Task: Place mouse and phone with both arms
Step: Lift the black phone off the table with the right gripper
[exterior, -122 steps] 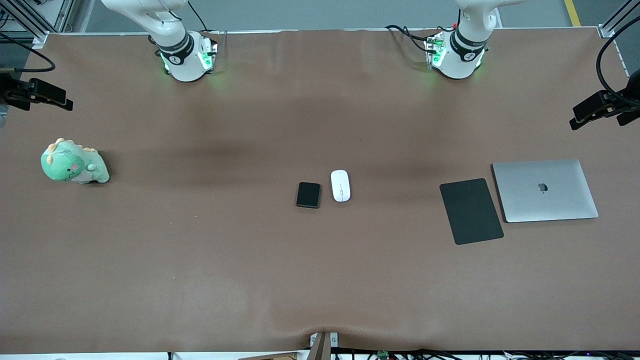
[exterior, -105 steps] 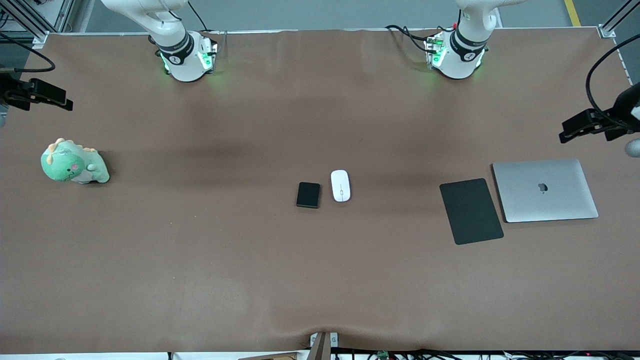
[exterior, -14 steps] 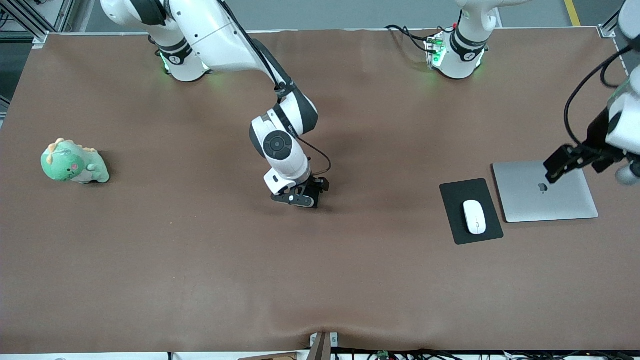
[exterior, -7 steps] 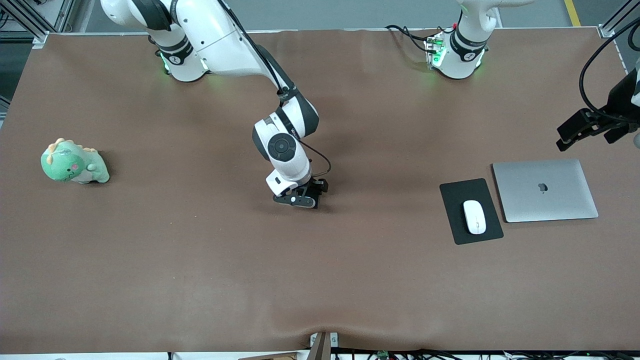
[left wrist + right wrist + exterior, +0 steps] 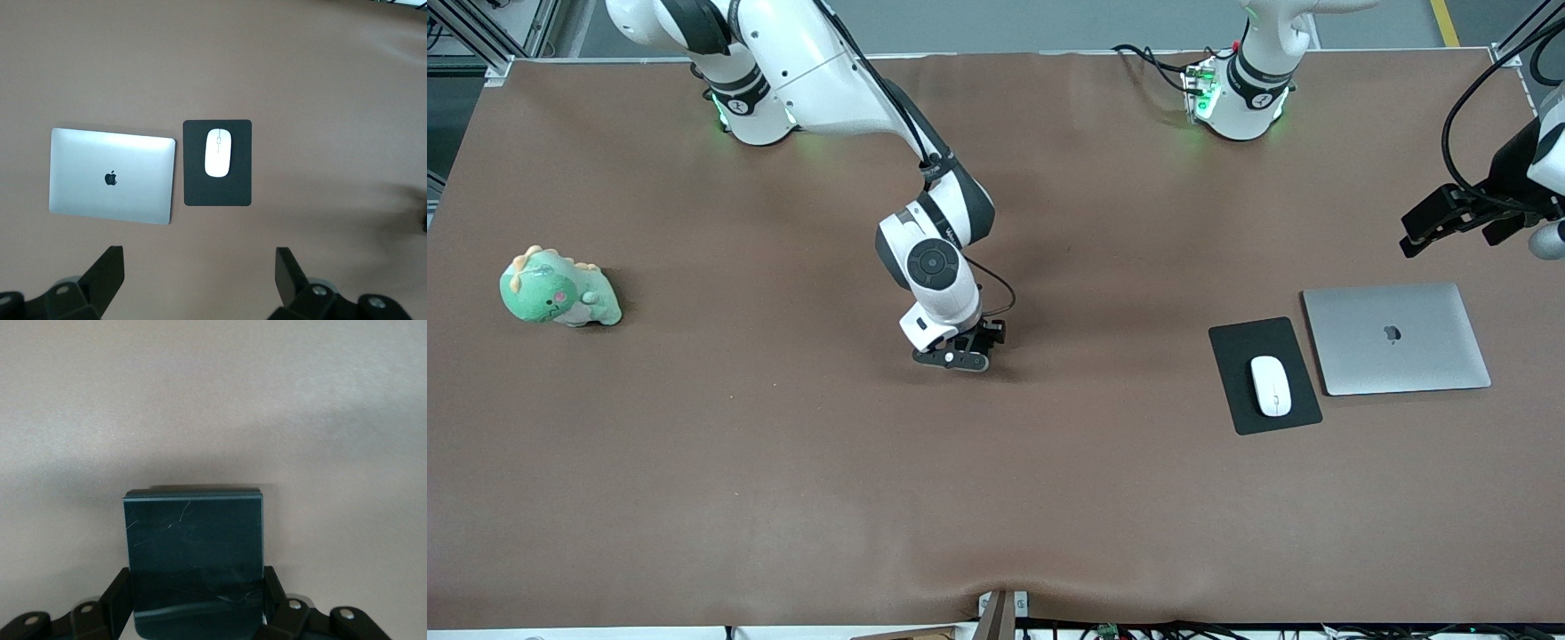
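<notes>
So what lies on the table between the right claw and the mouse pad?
Nothing: in the front view, only bare brown table lies between the right claw, at the phone, and the mouse pad bearing the mouse.

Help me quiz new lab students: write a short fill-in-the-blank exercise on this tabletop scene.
1. The white mouse lies on the black ____.
2. The right gripper is shut on the ____.
3. The left gripper, up in the air with nothing in it, is ____.
4. The laptop beside the pad has its lid ____.

Missing words: mouse pad; phone; open; closed
</notes>
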`<state>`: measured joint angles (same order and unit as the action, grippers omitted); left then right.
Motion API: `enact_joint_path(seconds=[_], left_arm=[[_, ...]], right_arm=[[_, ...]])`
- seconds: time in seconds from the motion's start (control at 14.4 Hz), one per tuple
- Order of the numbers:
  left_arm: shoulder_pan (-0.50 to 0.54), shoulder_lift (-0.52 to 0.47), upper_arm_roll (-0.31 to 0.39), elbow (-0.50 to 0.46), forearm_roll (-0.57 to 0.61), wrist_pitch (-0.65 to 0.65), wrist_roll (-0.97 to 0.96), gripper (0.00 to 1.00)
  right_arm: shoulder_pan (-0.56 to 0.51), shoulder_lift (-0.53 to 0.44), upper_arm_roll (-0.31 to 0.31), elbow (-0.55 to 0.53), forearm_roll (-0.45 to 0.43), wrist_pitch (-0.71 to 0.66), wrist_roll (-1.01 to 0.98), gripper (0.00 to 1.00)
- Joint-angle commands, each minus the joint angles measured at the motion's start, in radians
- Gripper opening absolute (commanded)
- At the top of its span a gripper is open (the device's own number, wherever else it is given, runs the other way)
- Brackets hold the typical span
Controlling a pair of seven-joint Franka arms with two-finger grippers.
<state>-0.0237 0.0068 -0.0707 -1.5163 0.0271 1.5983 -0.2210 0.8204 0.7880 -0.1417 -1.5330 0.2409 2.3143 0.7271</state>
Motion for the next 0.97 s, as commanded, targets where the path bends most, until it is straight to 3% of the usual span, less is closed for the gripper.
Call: enact_joint_path(seconds=[0.0, 0.35, 0.9], left_arm=[[-0.001, -0.019, 0.012, -0.01, -0.032, -0.008, 0.017, 1.0], [0.001, -0.014, 0.015, -0.01, -0.085, -0.005, 0.0, 1.0], [-0.001, 0.002, 0.015, -0.012, -0.07, -0.023, 0.006, 1.0]], right_arm=[[-0.03, -0.016, 0.001, 0.048, -0.006, -0.096, 0.038, 0.0], [-0.112, -0.099, 0.001, 0.025, -0.009, -0.205, 0.137, 0.0], [-0.202, -0.311, -0.001, -0.234, -0.018, -0.194, -0.041, 0.0]])
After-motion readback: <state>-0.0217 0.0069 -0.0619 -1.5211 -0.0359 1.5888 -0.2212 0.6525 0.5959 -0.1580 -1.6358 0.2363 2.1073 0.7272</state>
